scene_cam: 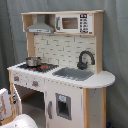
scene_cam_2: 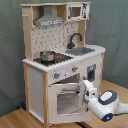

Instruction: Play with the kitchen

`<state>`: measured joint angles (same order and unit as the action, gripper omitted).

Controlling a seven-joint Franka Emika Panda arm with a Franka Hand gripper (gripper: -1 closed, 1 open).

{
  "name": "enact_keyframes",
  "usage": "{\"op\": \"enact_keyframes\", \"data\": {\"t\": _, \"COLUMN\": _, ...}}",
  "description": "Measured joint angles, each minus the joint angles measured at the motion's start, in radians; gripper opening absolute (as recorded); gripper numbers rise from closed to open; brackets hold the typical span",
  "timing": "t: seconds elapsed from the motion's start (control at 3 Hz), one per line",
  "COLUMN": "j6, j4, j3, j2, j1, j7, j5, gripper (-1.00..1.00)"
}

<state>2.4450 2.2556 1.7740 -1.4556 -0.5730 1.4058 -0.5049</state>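
Grey curtain backdrop, kitchen (scene_cam_2: 60, 60), gripper (scene_cam_2: 85, 88) at oven door (scene_cam_2: 65, 99), jaws' state unclear.

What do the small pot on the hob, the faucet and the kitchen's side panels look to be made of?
The pot looks like shiny metal: silvery with bright highlights. The faucet is plain black with a dull sheen, probably plastic or painted wood; the look leaves it open. The kitchen side panels look like light unpainted wood or plywood, pale tan beside white painted fronts.
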Motion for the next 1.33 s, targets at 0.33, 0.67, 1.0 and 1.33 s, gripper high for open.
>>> {"op": "enact_keyframes", "data": {"t": 0.33, "j6": -0.081, "j4": -0.015, "j3": 0.002, "j2": 0.0, "j1": 0.036, "j7": -0.002, "j5": 0.011, "gripper": 1.0}}
{"op": "enact_keyframes", "data": {"t": 0.67, "j6": -0.146, "j4": -0.055, "j3": -0.031, "j2": 0.001, "j1": 0.075, "j7": -0.063, "j5": 0.012, "gripper": 1.0}}
{"op": "enact_keyframes", "data": {"t": 1.0, "j6": -0.182, "j4": -0.088, "j3": -0.057, "j2": 0.01, "j1": 0.102, "j7": -0.153, "j5": 0.014, "gripper": 1.0}}
{"op": "enact_keyframes", "data": {"t": 1.33, "j6": -0.203, "j4": -0.11, "j3": -0.096, "j2": 0.012, "j1": 0.113, "j7": -0.261, "j5": 0.014, "gripper": 1.0}}
